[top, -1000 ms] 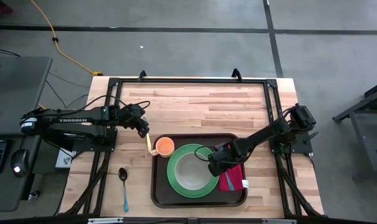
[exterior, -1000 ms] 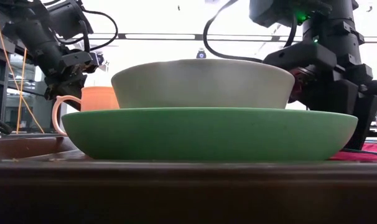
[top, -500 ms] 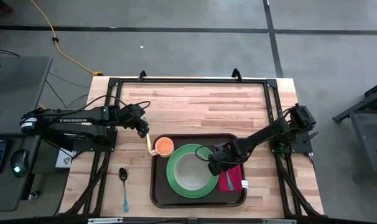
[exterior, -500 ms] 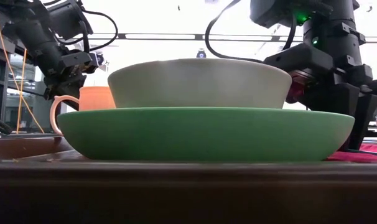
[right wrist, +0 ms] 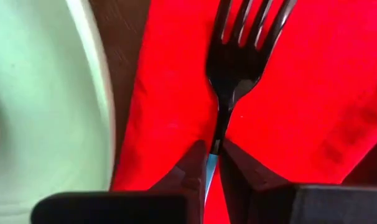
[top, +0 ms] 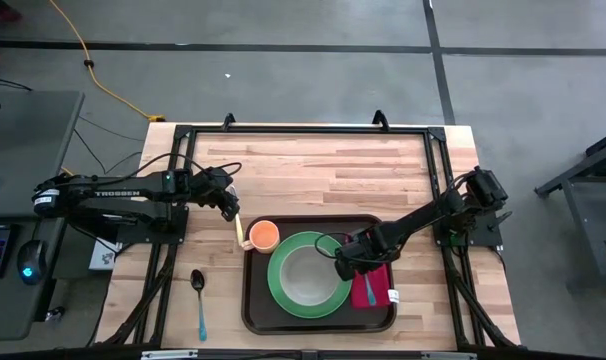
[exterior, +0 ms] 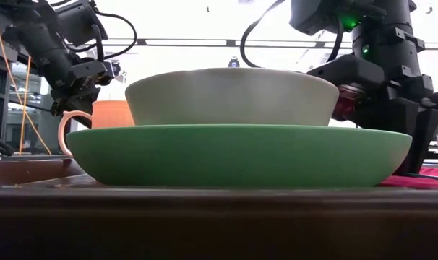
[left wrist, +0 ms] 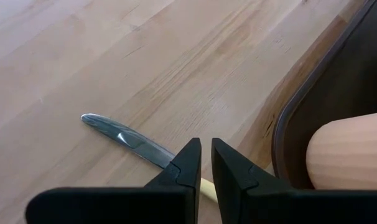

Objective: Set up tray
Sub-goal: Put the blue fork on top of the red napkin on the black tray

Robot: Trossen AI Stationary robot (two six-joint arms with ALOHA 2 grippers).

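Since a second ago the right claw (right wrist: 212, 163) has pressed together on the fork (right wrist: 238, 56) handle, over the red napkin (top: 372, 286) just right of the green plate (top: 309, 273). The tray (top: 255, 305) carries that plate on the bench (top: 313, 170). Left of the plate, the left claw (left wrist: 205, 160) hovers above the knife (left wrist: 123, 140).

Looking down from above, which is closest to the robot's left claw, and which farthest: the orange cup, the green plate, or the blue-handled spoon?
From the left gripper:
1. Orange cup, just beside it in the tray's near corner.
2. Blue-handled spoon, on the bare table toward the front edge.
3. Green plate, mid-tray.
The spoon and the plate are close to call.
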